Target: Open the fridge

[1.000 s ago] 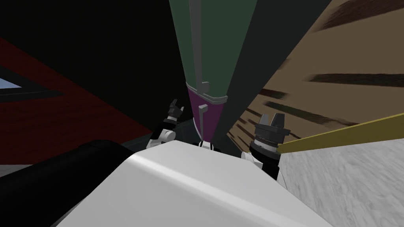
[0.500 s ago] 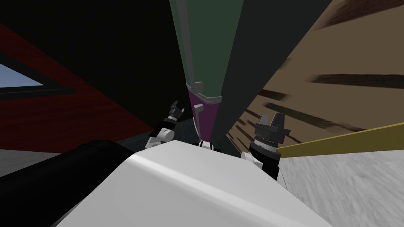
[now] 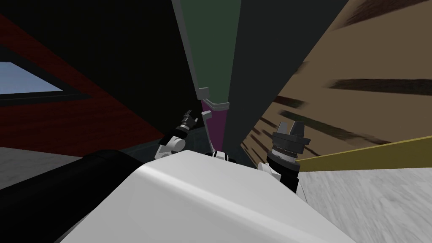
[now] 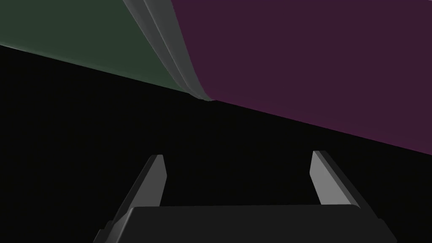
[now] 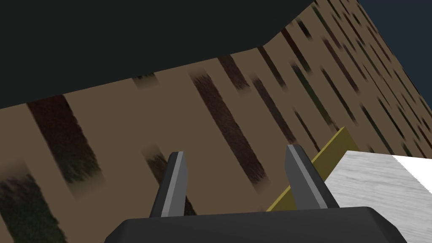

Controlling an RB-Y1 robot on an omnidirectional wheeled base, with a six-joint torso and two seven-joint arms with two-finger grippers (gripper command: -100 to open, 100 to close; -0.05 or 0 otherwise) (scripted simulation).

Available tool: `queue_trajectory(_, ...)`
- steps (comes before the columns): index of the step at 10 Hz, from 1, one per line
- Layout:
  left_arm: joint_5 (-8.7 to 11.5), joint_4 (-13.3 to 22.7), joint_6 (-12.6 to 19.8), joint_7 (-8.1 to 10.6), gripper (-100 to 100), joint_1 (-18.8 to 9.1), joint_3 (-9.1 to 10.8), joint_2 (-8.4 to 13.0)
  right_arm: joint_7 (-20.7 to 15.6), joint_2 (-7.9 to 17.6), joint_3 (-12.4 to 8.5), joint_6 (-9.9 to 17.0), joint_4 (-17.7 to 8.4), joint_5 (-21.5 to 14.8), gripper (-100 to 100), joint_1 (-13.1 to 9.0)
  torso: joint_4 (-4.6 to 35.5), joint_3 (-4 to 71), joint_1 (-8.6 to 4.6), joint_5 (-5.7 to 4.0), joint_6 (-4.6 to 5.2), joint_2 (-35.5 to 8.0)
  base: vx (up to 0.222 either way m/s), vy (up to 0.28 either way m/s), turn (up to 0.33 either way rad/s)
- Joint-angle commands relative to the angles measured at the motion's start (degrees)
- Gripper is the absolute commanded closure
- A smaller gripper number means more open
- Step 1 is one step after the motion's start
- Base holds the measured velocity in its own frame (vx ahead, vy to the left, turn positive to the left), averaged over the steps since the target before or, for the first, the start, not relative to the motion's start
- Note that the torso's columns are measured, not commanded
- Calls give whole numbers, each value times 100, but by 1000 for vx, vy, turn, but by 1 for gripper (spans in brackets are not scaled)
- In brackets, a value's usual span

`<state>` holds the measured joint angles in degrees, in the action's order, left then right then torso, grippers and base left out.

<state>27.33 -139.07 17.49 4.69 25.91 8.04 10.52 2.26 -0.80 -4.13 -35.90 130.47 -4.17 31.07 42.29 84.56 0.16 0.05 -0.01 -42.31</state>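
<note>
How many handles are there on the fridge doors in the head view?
2. One grey handle runs along the green upper door; a second handle is on the purple lower door, just below. More may be hidden.

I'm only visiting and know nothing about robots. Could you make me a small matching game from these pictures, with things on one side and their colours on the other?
Things:
1. upper fridge door
2. lower fridge door
3. door handle
4. long strip on the robot's right

Colours:
A. yellow
B. grey
C. dark green
D. purple

Pairs: 1-C, 2-D, 3-B, 4-A
</note>
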Motion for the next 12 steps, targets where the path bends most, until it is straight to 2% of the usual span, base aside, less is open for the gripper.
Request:
queue_trajectory(1, 173, 25, 367, 71, -100, -45, 91, -20, 0, 0, 0, 0, 0, 0, 0, 0, 1, -2, -15, -4, 1, -4, 2, -103, 50)
queue_trajectory(3, 386, 4, 750, 158, -100, -78, 203, -76, 0, 0, 0, 0, 0, 0, 0, 0, -2, 3, -17, -5, 0, 5, -11, -116, 129)
queue_trajectory(4, 386, 4, 801, 158, -100, -78, 203, -76, 0, 0, 0, 0, 0, 0, 0, 0, 1, -1, -23, -7, 0, -3, -12, -92, 51)
queue_trajectory(7, 673, -85, 1341, 276, -100, -127, 355, -199, 0, 0, 0, 0, 0, 0, 0, 0, -1, 2, -16, -4, -1, 3, -12, -92, 117)
queue_trajectory(8, 673, -85, 1388, 276, -100, -127, 355, -199, 0, 0, 0, 0, 0, 0, 0, 0, 1, -2, -22, -7, 1, -3, -28, -91, 24)
queue_trajectory(12, 978, -377, 2006, 400, -100, -174, 515, -474, 0, 0, 0, 0, 0, 0, 0, 0, 0, -7, -42, -9, 15, -12, -10, -91, 108)
